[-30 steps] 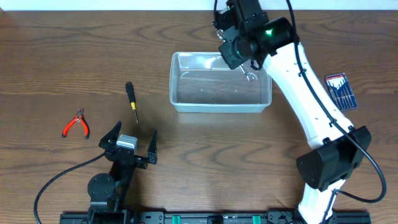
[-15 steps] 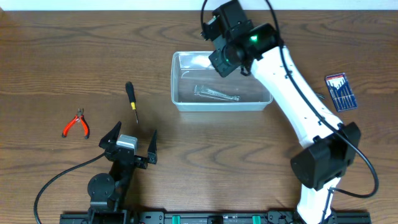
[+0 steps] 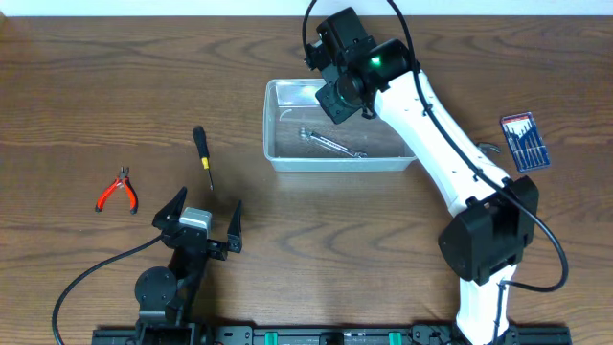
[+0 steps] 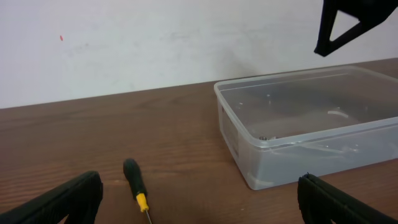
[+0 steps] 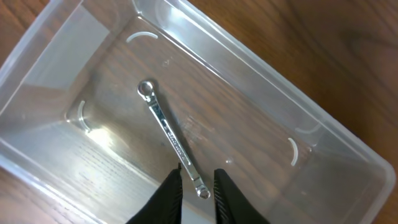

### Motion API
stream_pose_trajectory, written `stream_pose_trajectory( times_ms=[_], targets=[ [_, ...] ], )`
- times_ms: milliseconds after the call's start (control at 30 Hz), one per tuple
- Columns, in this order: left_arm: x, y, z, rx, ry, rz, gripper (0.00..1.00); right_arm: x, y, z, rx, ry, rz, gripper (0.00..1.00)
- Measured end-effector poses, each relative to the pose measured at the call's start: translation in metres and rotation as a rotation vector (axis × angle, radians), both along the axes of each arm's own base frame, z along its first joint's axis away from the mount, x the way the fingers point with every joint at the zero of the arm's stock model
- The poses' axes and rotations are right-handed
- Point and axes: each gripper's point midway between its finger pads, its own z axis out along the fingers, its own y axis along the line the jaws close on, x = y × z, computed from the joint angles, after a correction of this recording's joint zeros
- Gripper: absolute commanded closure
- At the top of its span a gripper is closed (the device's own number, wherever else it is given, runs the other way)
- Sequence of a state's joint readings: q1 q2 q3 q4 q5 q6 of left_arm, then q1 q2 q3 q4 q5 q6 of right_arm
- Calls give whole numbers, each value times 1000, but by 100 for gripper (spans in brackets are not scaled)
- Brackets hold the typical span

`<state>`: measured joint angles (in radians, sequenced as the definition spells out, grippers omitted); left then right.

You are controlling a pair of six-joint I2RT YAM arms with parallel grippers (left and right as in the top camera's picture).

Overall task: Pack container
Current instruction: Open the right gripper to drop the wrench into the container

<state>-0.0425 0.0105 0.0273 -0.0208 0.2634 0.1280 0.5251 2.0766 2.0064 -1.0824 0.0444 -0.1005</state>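
Observation:
The clear plastic container [image 3: 269, 125] stands at the middle back of the table. A silver wrench [image 3: 330, 144] lies flat on its floor. My right gripper [image 3: 331, 100] hovers over the bin's left half. In the right wrist view its fingers [image 5: 198, 177] are a little apart and hold nothing. The wrench [image 5: 165, 127] shows below them inside the container [image 5: 37, 74]. My left gripper [image 3: 201, 222] rests wide open and empty near the front edge. In the left wrist view [image 4: 199, 211] it faces the container [image 4: 249, 143].
A black-handled screwdriver [image 3: 202, 153] lies left of the bin and shows in the left wrist view [image 4: 134, 180]. Red-handled pliers [image 3: 118, 190] lie further left. A blue case of small screwdrivers [image 3: 525, 140] lies to the right of the bin.
My right arm moved left across the bin. The wrench left its jaws and came to rest on the bin floor. The left arm has not moved.

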Motion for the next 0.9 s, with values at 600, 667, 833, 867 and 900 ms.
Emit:
stream_pose_trajectory(
  times_ms=[600, 667, 833, 867, 900],
  targets=[
    [0, 0, 0, 0, 0, -1, 1, 24, -148, -1, -133, 52, -481, 30],
    [0, 0, 0, 0, 0, 0, 2, 16, -177, 11, -142, 65, -542, 27],
    [0, 0, 0, 0, 0, -1, 2, -12, -220, 38, -161, 95, -630, 20],
    [0, 0, 0, 0, 0, -1, 2, -17, -223, 42, -163, 102, -637, 18],
    [0, 0, 0, 0, 0, 0, 2, -24, -227, 47, -166, 113, -644, 17]
  ],
)
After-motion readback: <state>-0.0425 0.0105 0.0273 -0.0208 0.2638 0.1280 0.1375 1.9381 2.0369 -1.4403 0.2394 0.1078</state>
